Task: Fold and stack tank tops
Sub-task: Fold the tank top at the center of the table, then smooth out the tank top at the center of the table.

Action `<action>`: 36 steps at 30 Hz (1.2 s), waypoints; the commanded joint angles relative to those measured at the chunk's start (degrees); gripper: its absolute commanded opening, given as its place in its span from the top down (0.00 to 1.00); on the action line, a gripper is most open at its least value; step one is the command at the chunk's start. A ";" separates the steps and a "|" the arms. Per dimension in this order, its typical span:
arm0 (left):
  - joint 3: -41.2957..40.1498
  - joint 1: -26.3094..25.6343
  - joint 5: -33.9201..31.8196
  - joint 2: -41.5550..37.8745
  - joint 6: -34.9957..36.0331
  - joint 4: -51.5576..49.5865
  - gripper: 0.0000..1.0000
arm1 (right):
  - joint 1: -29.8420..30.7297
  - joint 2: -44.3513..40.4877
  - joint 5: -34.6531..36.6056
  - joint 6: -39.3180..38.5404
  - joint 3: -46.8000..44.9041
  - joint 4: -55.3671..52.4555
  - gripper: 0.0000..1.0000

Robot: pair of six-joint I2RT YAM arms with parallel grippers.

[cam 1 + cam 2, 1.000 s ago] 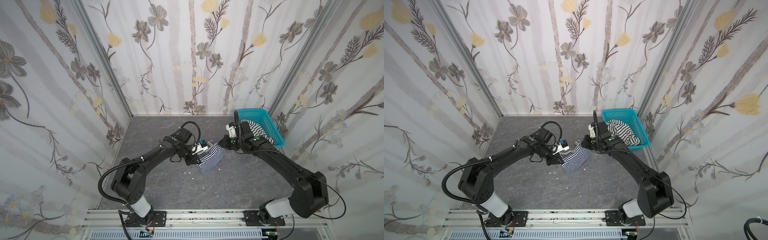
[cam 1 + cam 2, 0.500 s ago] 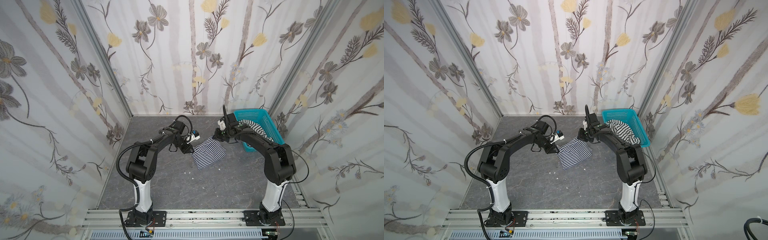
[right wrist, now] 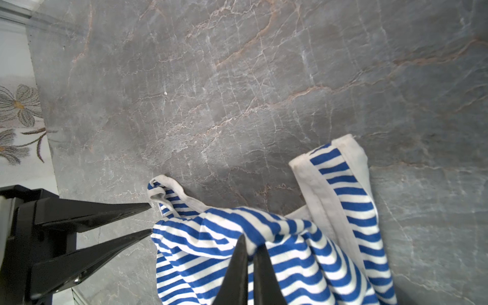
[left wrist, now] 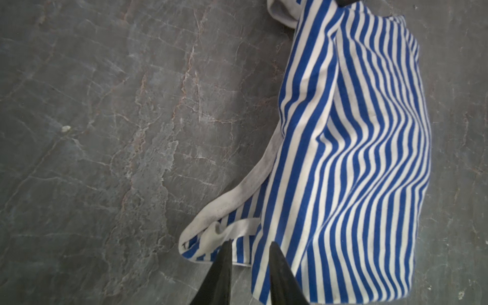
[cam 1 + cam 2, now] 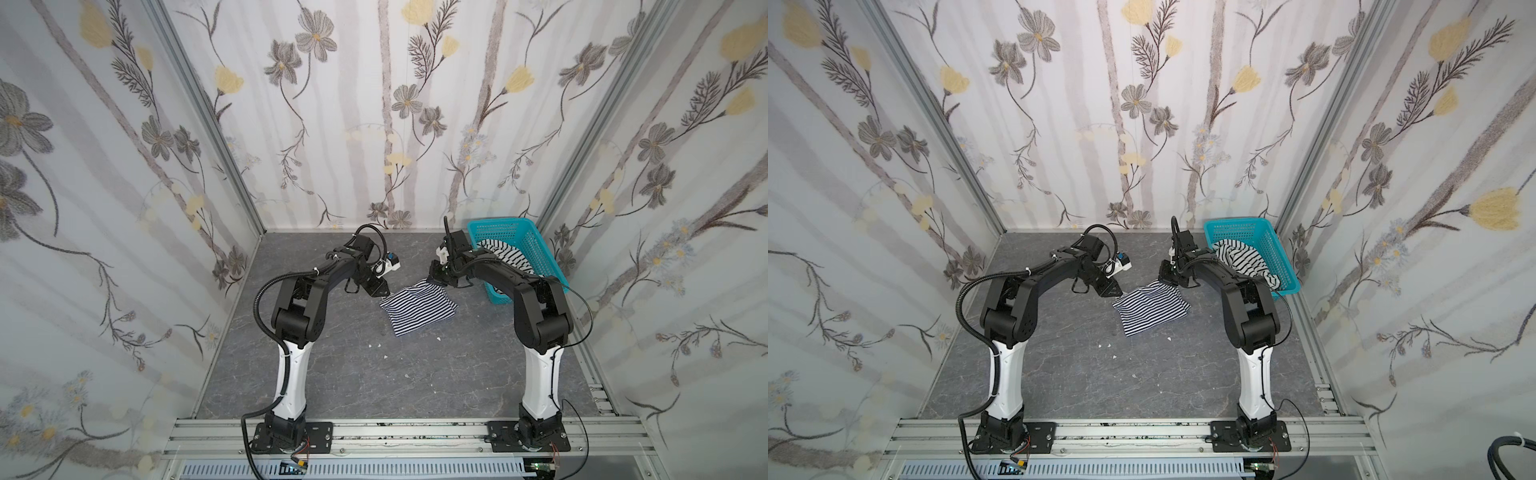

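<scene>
Enclosure: three panels of floral wallpaper, with an aluminium rail along the front carrying both arm bases. The grey marble-patterned tabletop is bare in a wide stretch between the rail and the cloth, and bare along the left wall. A few small white flecks lie on it, on the rail side of the cloth.

Far right corner: a teal perforated plastic basket sits close to the right wall. Bunched inside it is a soft white tank top with wide-spaced black stripes.

Middle of the tabletop, toward the back: a soft tank top with fine dense navy-and-white stripes, roughly folded into a rumpled rectangle. It lies on the surface between the two arms, apart from the basket and well apart from the walls. White-bound straps splay from its far edge.

Grip state, right claw: closed on a fold at the far edge of the fine-striped top. In both top views the cloth rises in a small peak there.

Grip state, left claw: fingers parted with nothing between them. The tips are just beside a strap loop.
</scene>
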 commanded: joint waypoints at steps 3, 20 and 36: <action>1.24 0.49 -0.40 -0.11 -2.43 0.07 0.74 | -1.47 -0.06 1.74 0.95 -1.16 4.37 0.92; -8.68 -4.38 2.48 -10.36 -5.13 0.98 0.70 | 1.58 -8.55 5.70 3.79 -8.72 9.30 0.60; -8.80 -5.90 -1.25 -2.69 -7.04 4.41 0.71 | 1.79 0.76 3.13 3.50 -6.22 10.09 0.85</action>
